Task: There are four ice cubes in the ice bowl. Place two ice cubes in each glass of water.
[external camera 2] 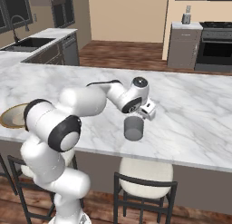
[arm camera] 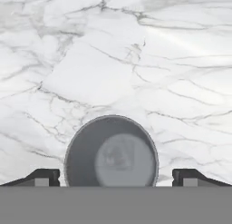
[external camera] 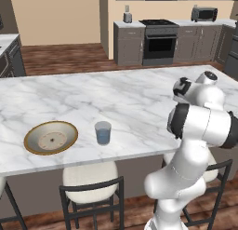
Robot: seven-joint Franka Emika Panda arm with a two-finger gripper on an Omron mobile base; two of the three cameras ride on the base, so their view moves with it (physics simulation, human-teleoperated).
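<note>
Directly under the gripper (arm camera: pixel 116 175), whose jaws are standing wide apart and gripping nothing, the darker glass (arm camera: pixel 111 151) is sitting on the marble counter (arm camera: pixel 113 51) with a pale blurred shape inside, probably ice, though the count is unclear. Well off to one side of the hand, the bluish glass (external camera: pixel 102 132) is waiting beside the bowl (external camera: pixel 50 137). No cubes are showing in the bowl, so the task is looking far along
</note>
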